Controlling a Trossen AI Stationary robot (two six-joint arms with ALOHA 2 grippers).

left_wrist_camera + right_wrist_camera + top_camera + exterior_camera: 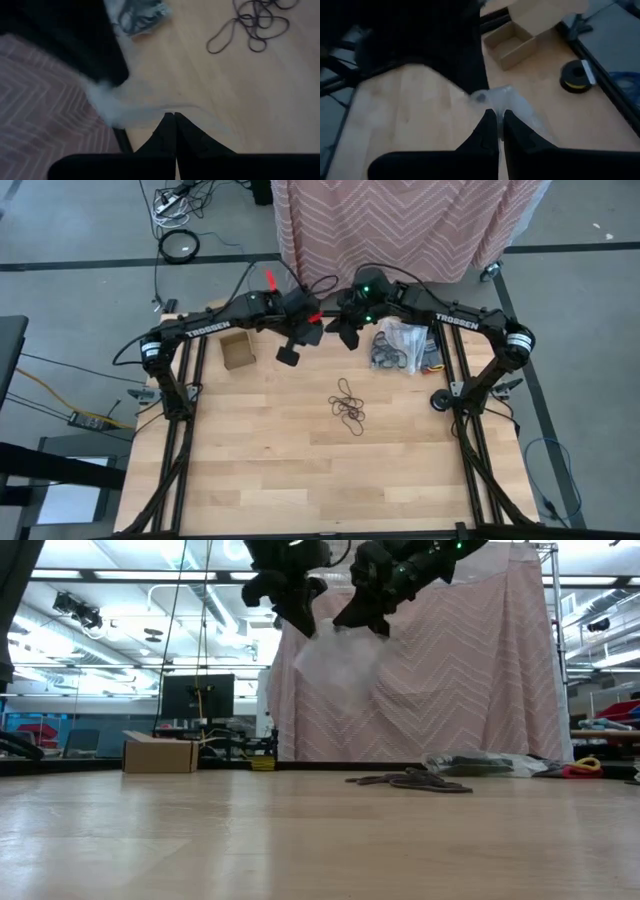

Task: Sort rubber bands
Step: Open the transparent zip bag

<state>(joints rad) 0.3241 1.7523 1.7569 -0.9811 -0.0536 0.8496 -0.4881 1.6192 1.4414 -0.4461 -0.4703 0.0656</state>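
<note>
Both arms are hanging high over the table's far edge, the left gripper (300,615) and right gripper (365,615) each clenching a clear plastic bag (335,660) between them. The rubber bands (348,405) are lying mid-table.

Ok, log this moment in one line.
left gripper: shut on clear plastic bag | right gripper: shut on same bag | rubber bands: piled mid-table

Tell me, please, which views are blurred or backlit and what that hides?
Low view: bright ceiling lights behind leave both raised arms as silhouettes; the clear bag between them is a pale haze. Left wrist view: soft, bag smeared at the left gripper, rubber bands readable. Right wrist view: dim, right gripper pinching the bag.
</note>
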